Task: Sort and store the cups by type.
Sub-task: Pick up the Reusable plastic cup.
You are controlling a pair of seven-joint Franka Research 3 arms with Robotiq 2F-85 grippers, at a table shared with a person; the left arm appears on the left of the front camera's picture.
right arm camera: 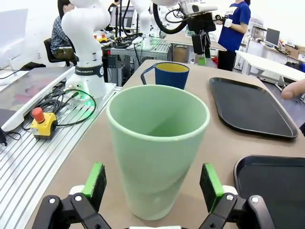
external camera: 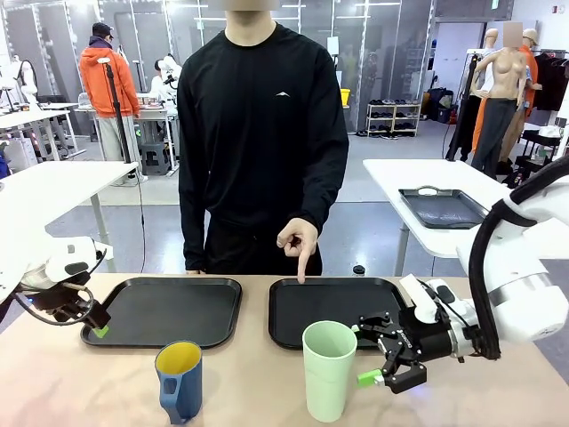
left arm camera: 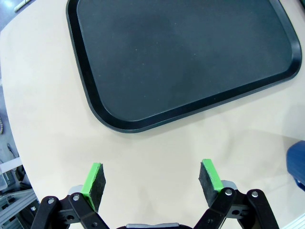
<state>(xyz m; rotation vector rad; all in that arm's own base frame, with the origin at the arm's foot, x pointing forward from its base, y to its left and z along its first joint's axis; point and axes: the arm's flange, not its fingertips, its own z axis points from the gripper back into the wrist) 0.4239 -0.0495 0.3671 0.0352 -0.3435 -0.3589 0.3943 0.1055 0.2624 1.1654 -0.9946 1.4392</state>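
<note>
A tall pale mint-green tumbler [external camera: 328, 370] stands upright on the table just in front of the right black tray [external camera: 289, 331]. My right gripper [external camera: 384, 363] is open right beside it, level with its lower half. In the right wrist view the tumbler [right arm camera: 157, 148] stands between the green pads [right arm camera: 96, 179], untouched. A dark blue mug [external camera: 180, 381] with a yellow inside and a handle stands front left; it shows behind the tumbler as the mug [right arm camera: 171, 74]. My left gripper [external camera: 98, 325] hangs open by the left tray's [external camera: 133, 339] near left corner; its pads [left arm camera: 95, 179] are over bare table.
A person stands at the far side and points a finger [external camera: 302, 263] down at the right tray's far edge. The left tray [left arm camera: 186, 62] holds nothing. The mug's blue edge [left arm camera: 298, 164] shows at the left wrist view's right border. Bare tabletop lies between the cups.
</note>
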